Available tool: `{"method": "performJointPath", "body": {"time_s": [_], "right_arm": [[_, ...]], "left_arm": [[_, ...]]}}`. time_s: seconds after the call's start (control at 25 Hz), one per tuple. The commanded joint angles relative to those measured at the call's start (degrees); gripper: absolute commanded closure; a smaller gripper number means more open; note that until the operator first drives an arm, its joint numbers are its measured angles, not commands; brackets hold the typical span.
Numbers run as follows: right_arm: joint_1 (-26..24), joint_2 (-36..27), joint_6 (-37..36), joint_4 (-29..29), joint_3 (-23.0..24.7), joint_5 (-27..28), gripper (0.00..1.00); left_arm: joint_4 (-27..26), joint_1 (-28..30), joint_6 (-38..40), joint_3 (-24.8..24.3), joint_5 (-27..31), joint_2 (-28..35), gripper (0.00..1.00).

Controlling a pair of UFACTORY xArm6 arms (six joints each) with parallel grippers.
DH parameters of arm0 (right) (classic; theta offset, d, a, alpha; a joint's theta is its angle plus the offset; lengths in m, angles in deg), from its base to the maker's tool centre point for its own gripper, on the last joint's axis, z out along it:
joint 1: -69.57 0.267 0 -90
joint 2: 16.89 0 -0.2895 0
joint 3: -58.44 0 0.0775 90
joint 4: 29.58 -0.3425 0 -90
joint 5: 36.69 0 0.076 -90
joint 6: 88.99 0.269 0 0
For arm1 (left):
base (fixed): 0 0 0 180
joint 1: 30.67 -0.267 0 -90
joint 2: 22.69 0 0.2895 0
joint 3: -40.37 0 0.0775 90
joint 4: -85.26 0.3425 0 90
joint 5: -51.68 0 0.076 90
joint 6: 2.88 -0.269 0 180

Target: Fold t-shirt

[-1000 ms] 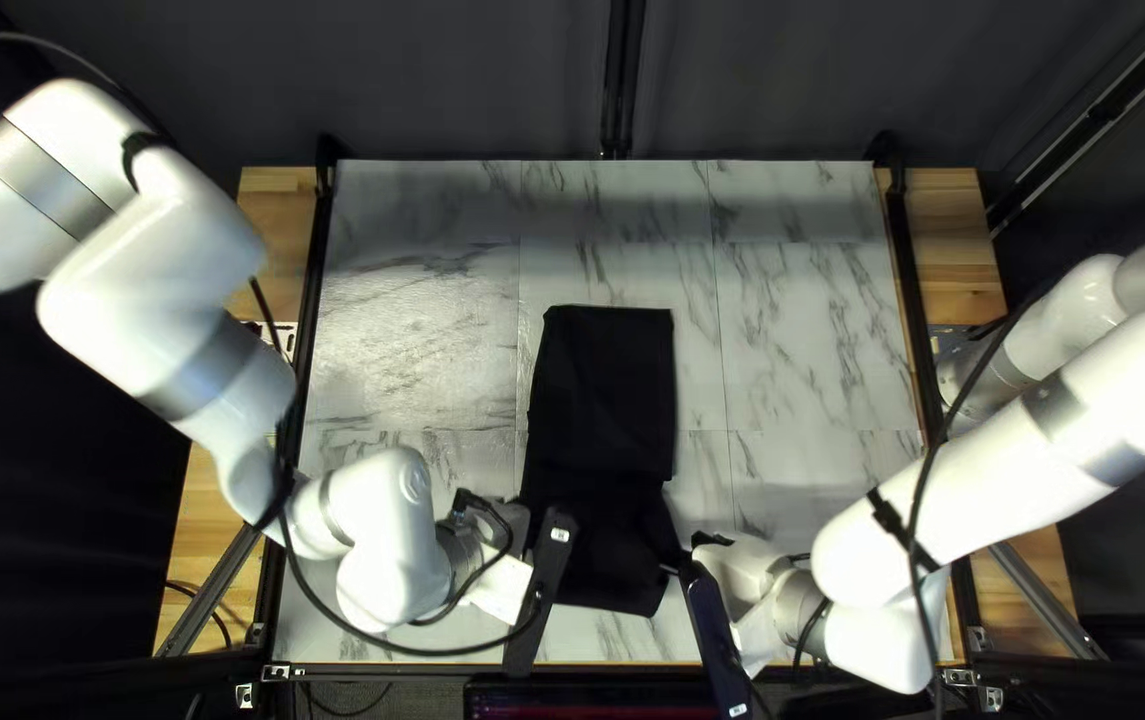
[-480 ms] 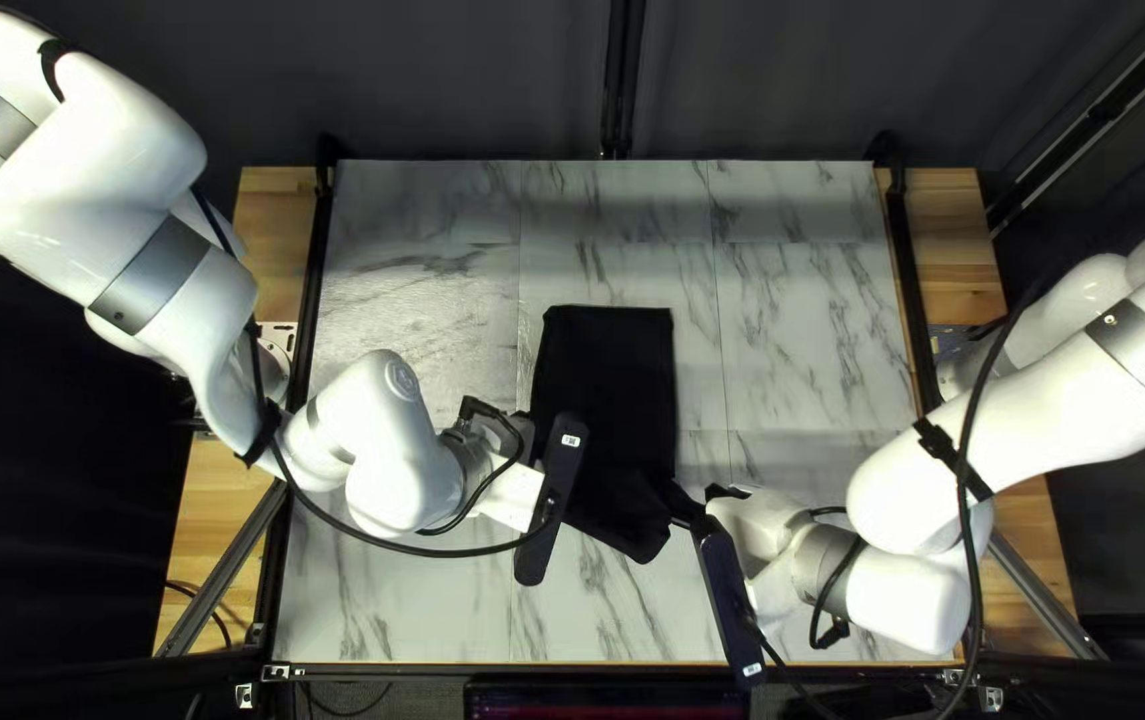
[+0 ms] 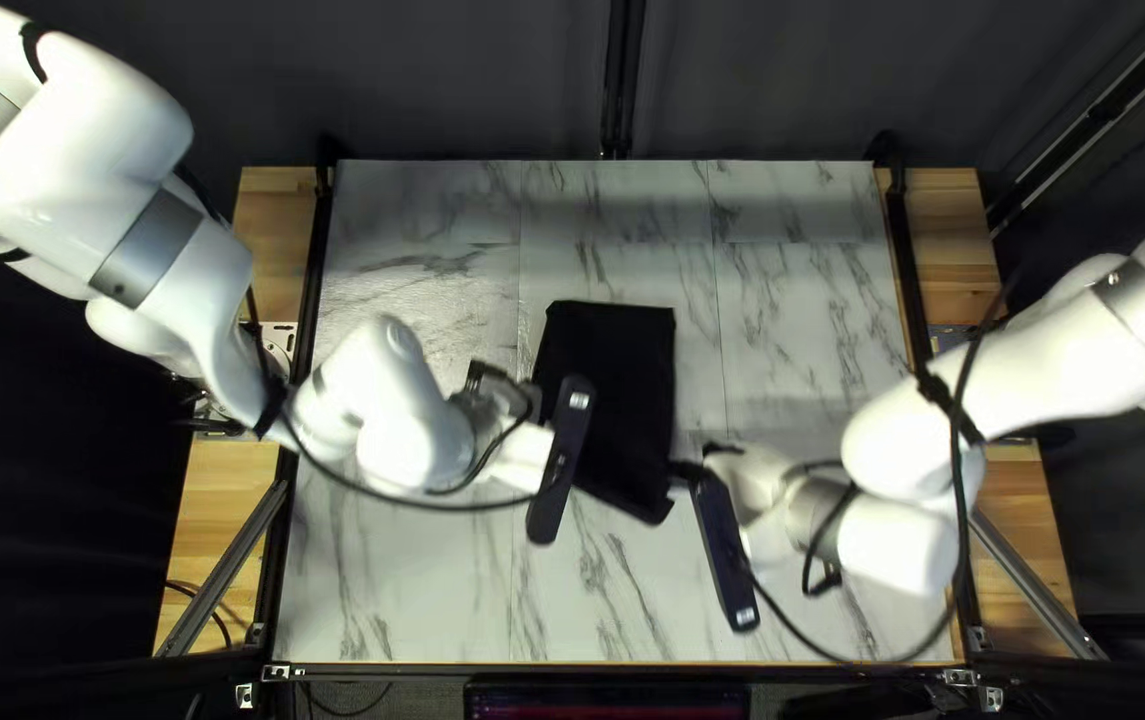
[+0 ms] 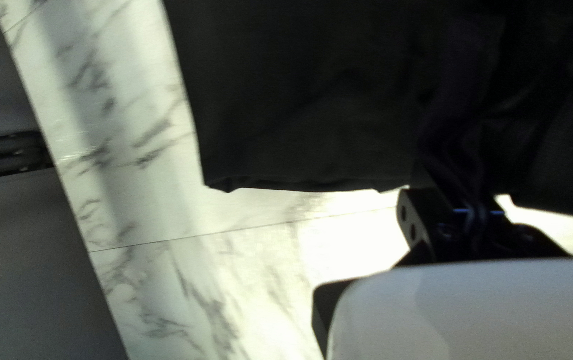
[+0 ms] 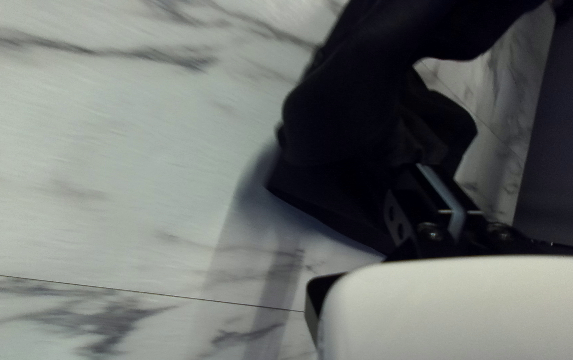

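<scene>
The black t-shirt (image 3: 615, 387) lies as a narrow folded piece at the table's middle, its nearer part drawn up by both grippers. At its left side is my left gripper (image 3: 535, 400), partly covered by its own dark bar. My right gripper (image 3: 683, 472) holds the near right corner. Cloth (image 4: 313, 100) runs into the left gripper (image 4: 456, 203) in the left wrist view, pinched between close-set fingers. In the right wrist view, bunched cloth (image 5: 353, 113) hangs from the closed right gripper (image 5: 433, 187), with a lower flap against the tabletop.
Marble-patterned tabletop (image 3: 813, 320) surrounds the shirt. Dark rails (image 3: 910, 280) run along the table's sides, with wooden strips (image 3: 954, 254) beyond them. A screen (image 3: 606, 700) sits past the near edge. Both forearms reach in low over the table's nearer half.
Both grippers have moved toward the table's far edge, carrying the shirt's near end with them. The cloth now covers a shorter stretch of table, while its far end has barely shifted.
</scene>
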Motion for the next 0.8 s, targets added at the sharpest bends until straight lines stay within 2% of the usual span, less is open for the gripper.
{"method": "performJointPath", "body": {"time_s": [0.04, 0.2, 0.4, 0.64, 0.8], "right_arm": [[-1.9, -2.7, -1.8, -0.8, 1.3, -0.2, 1.00], [-0.8, -4.8, -3.6, -3.1, 1.3, 1.7, 1.00], [4.0, -3.1, -3.5, -5.5, -2.2, 5.8, 1.00], [10.7, 2.0, -2.1, -7.3, -8.7, 10.5, 1.00], [12.6, 2.9, -2.5, -7.7, -11.2, 12.6, 1.00]], "left_arm": [[-1.1, -3.4, -3.4, -0.6, -2.3, 0.8, 1.00], [-1.5, -2.3, -3.3, -0.6, -1.2, 2.3, 1.00], [-0.3, 3.6, 1.0, 0.3, 3.0, 3.9, 1.00], [2.0, 13.7, 8.4, 4.4, 8.9, 1.6, 1.00], [2.8, 16.5, 10.0, 6.6, 10.3, -0.2, 1.00]]}}
